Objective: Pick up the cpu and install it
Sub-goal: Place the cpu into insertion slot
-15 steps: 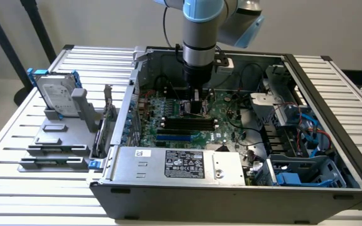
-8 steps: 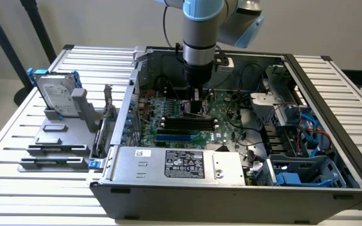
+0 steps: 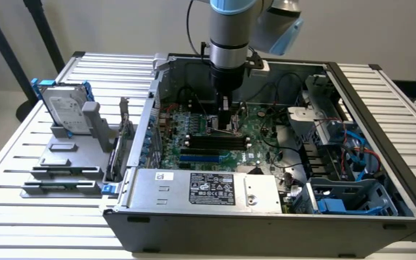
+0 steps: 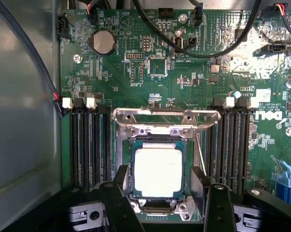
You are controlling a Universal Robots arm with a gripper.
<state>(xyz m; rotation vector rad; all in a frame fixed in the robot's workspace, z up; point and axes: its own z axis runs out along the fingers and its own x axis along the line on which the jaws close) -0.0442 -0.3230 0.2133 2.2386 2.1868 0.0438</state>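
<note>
Black gripper (image 4: 159, 174) open, straddling the small square silver-topped cpu (image 4: 158, 164) seated in its socket (image 4: 164, 118); computer case (image 3: 266, 227) on slatted grey metal table (image 3: 9, 173), pale wall (image 3: 121, 27) upper left of frame.

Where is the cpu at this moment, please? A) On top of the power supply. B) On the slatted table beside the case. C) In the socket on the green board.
C: the wrist view shows the cpu lying in the socket on the green board, between banks of black memory slots, with the gripper directly over it.
</note>
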